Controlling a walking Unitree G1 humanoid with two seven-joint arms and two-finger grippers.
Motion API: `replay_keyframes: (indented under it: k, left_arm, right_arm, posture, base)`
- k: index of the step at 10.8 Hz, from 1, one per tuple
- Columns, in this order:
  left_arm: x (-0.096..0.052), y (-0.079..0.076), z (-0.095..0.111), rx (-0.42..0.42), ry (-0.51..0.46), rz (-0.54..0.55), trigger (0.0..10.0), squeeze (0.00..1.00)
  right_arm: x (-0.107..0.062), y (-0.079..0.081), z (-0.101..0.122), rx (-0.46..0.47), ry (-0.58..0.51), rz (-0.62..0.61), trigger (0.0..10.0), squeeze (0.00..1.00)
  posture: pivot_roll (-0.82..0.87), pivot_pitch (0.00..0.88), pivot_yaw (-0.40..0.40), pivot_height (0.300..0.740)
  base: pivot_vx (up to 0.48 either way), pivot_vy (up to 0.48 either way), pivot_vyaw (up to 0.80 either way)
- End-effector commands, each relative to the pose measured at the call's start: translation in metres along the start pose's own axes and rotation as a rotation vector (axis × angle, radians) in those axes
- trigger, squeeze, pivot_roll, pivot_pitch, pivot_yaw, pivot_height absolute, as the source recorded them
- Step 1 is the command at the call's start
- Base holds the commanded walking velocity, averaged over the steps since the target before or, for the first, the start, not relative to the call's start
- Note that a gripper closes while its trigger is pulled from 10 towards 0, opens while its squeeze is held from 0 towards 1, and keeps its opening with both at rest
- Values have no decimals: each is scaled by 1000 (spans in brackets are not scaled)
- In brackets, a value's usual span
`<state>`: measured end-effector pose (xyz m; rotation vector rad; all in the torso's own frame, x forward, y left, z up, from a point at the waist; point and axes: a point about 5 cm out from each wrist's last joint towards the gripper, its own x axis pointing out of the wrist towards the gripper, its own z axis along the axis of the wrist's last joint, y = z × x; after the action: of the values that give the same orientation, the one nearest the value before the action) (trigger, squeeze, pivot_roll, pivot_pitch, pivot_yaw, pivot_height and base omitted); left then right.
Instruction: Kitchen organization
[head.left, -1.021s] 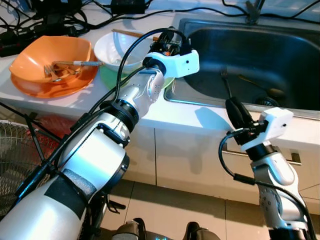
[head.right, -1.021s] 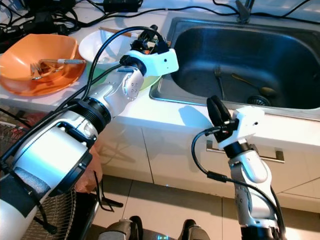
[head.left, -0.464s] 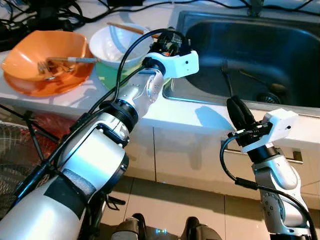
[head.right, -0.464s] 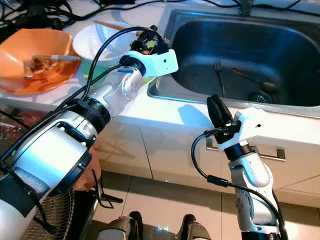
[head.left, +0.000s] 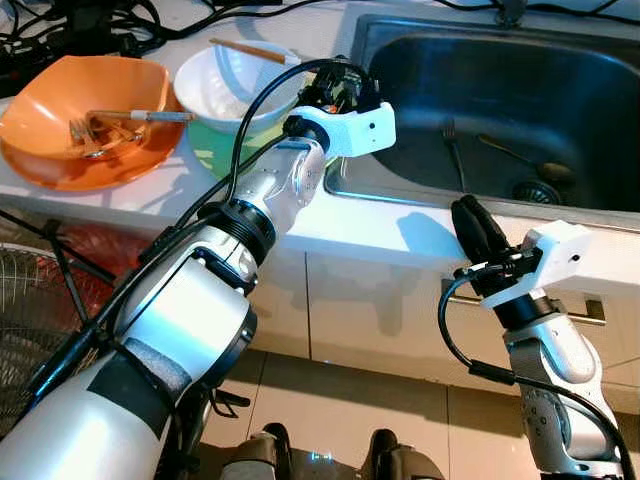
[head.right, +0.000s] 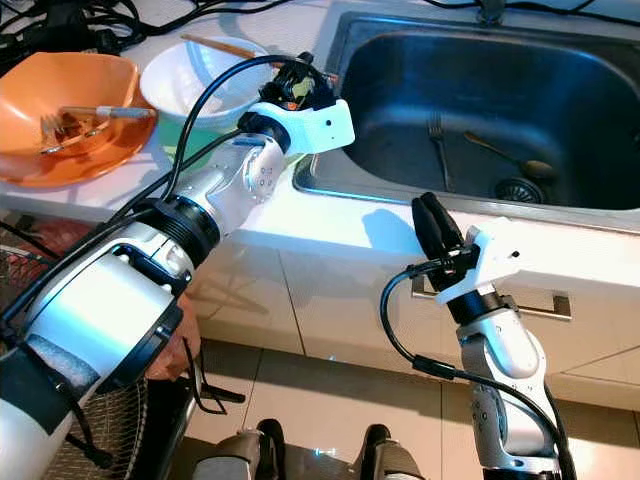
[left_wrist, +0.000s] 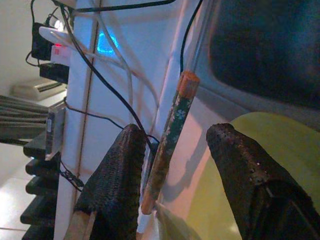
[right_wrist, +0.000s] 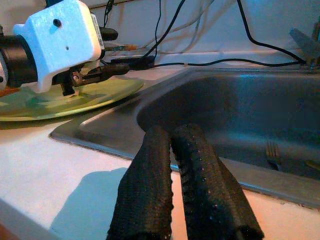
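Observation:
My left gripper (head.left: 337, 80) reaches over the counter at the sink's left rim, above the green plate (head.left: 212, 152). In the left wrist view its fingers (left_wrist: 120, 170) stand open on either side of a green patterned chopstick (left_wrist: 172, 125) with a brown tip, which sticks out over the plate. A white bowl (head.left: 230, 85) rests on the green plate with the same chopstick (head.left: 250, 50) across its rim. My right gripper (head.left: 466, 212) is shut and empty, in front of the counter edge below the sink (head.left: 560, 100). A fork (head.left: 452, 150) and a spoon (head.left: 520, 160) lie in the sink.
An orange bowl (head.left: 60, 135) holding a fork and other utensils sits at the counter's left. Black cables and power adapters (head.left: 90, 20) crowd the back of the counter. A fan grille (head.left: 30, 330) stands on the floor at the left, below the white cabinet fronts (head.left: 380, 310).
The camera has shifted slightly, sliding the counter up and left in the picture. Both grippers keep their places and states.

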<state>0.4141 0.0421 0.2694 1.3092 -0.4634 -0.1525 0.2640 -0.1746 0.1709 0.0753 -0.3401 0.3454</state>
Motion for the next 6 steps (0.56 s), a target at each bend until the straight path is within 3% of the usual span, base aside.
replay_keyframes:
  k: [1,2,6]
  left_arm:
    - [-1,-1,-1,-7,6,1,9451,0]
    - [-1,-2,-1,-12,8,4,10000,0]
    - [1,6,1,-29,3,61,10000,0]
  right_arm:
    - [-11,-2,-22,50,114,-36,10000,0]
    - [-11,-2,-22,51,115,-39,10000,0]
    - [-10,-2,-19,50,104,-41,10000,0]
  posture:
    - [-23,267,48,740]
    - [-25,265,48,740]
    - [-28,266,46,740]
  base:
    - [0,0,0]
    - [0,0,0]
    - [0,0,0]
